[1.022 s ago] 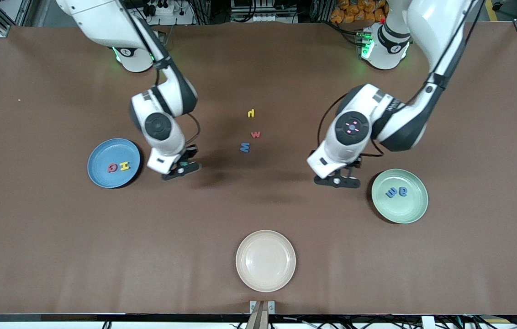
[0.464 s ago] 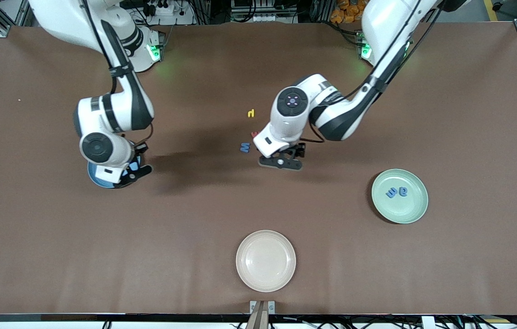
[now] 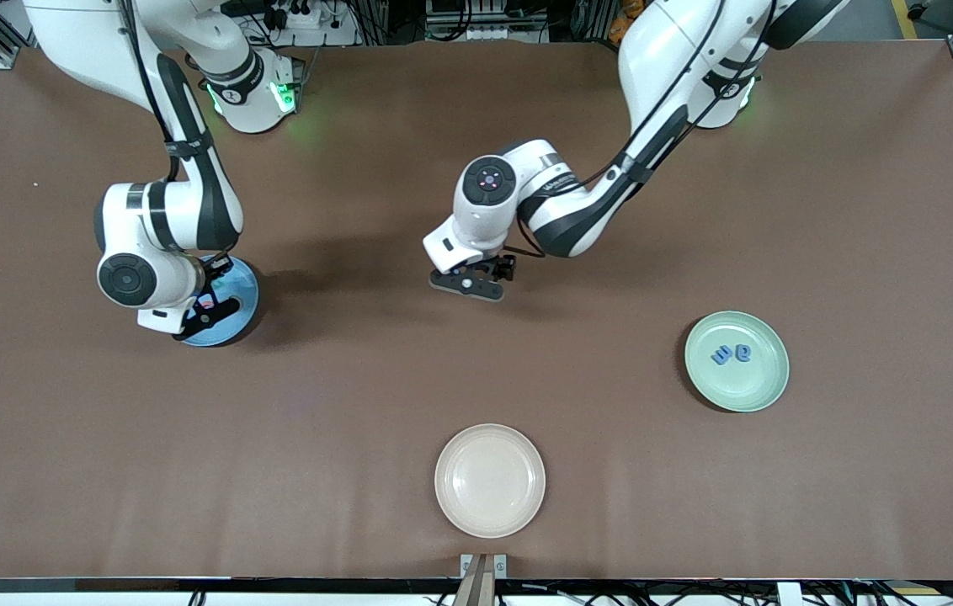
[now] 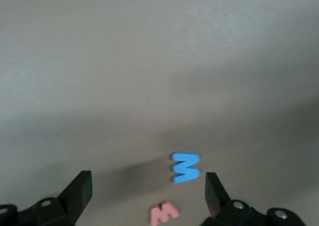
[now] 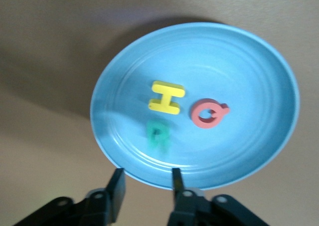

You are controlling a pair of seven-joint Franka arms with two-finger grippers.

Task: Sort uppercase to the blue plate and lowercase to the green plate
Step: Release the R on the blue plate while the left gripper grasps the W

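brown table, landmark for all entries. left arm, from its base at the table's top edge, reaches to mid-table; left gripper over two loose letters, jaws wide apart, holding nothing. right arm bends down at its own end of the table; right gripper over the blue plate, jaws parted a little, nothing between them. green plate at the left arm's end of the table, holding two blue lowercase letters. cream plate at the table's edge nearest the front camera. blue plate contents: yellow h, red q, green r, blurred. mid-table: blue m just beside red m.
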